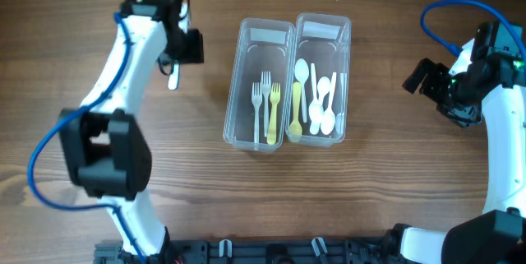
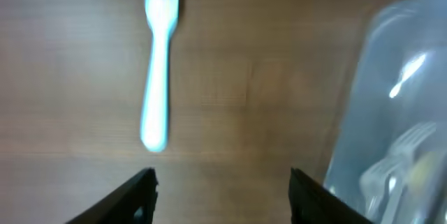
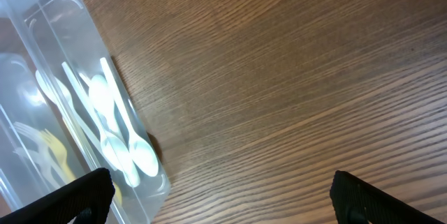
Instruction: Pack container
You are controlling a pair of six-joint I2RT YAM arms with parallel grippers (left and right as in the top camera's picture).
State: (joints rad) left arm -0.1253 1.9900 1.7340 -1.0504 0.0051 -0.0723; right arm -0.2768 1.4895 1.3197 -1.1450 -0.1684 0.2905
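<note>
One fork (image 1: pixel 173 77) lies loose on the worktop (image 1: pixel 394 198), just left of the left box (image 1: pixel 267 35). Three forks (image 1: pixel 265 104) already lie inside that box, and spoons (image 1: pixel 325 112) sit in the right box (image 1: pixel 322 27), so packing looks nearly done. The left tool (image 2: pixel 222 195) hovers near the loose fork, released and empty. The right tool (image 3: pixel 223 199), likewise released, holds nothing, well right of both boxes.

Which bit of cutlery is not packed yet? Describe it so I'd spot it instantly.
Find the two clear plastic containers side by side in the middle of the wooden table, then look left toward the left gripper. Close by it, a white plastic fork lies on the bare wood. It is the only cutlery outside the containers.
</note>
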